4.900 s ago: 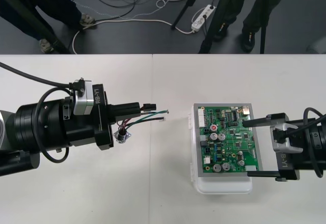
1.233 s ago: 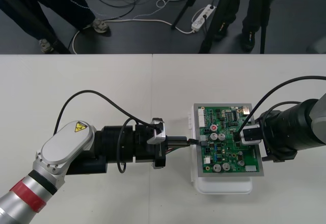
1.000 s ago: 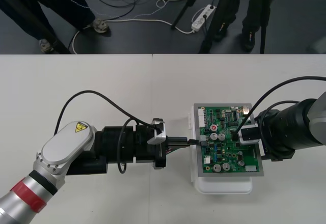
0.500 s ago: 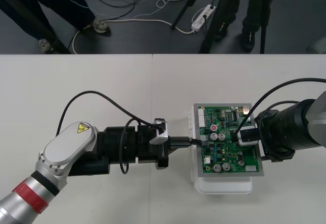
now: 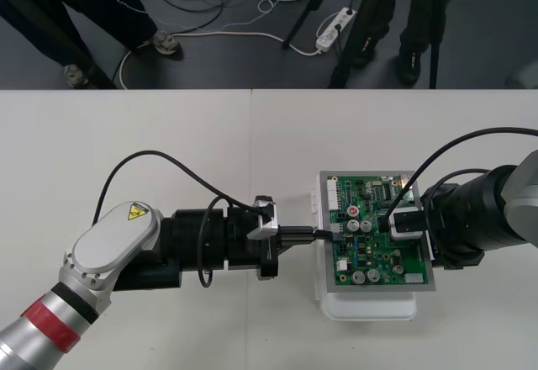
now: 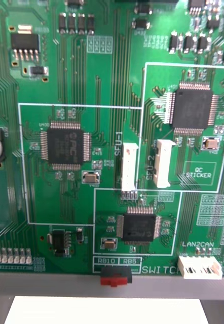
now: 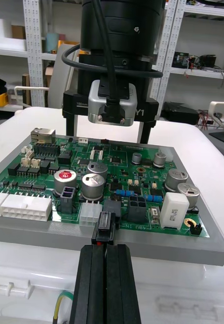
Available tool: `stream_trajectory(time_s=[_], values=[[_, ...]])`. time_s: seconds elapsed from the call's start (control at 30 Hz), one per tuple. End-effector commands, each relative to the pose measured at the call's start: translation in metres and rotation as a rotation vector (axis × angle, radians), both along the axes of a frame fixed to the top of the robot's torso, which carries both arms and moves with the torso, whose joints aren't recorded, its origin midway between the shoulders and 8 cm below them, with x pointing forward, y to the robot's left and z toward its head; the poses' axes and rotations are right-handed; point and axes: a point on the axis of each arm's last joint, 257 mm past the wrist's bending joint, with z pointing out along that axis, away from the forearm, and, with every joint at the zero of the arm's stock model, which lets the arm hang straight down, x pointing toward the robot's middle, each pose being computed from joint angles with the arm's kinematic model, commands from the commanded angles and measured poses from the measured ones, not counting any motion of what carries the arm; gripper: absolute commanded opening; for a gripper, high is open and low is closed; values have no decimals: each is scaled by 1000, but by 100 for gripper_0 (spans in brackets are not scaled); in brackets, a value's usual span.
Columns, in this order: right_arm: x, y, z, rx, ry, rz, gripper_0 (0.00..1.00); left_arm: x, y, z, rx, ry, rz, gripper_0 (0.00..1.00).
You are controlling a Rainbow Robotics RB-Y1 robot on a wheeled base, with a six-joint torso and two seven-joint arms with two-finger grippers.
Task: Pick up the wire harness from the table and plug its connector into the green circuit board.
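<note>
Left gripper (image 5: 309, 234) clamps the plug (image 7: 104, 228) at the board's (image 5: 395, 251) left edge; right gripper (image 7: 107, 135), spread, stands over the opposite edge.

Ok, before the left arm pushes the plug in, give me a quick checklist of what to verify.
1. Grip on the black plug: ok. The left tool is shut on it, with the plug sticking out past the tips.
2. Plug at the green circuit board: ok. It is at the board edge nearest the left arm.
3. Plug lined up with a socket: cannot tell. Small sockets sit just behind it.
4. Plug seated: cannot tell.
5. Right tool out of the way: ok. It stands open at the board's far edge.
6. Green wire: ok. It hangs loose beside the left tool, off the board.
</note>
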Motion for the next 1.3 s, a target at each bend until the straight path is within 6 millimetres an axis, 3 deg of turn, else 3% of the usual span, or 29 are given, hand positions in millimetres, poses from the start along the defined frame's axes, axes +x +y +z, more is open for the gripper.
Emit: stream_trajectory(time_s=[0.03,1.3], values=[[5,19,15,29,-34,-9,100,0,-18,11,-16,-104,-7,0],[4,33,18,59,-46,-13,100,-8,-10,-5,0,-98,2,0]])
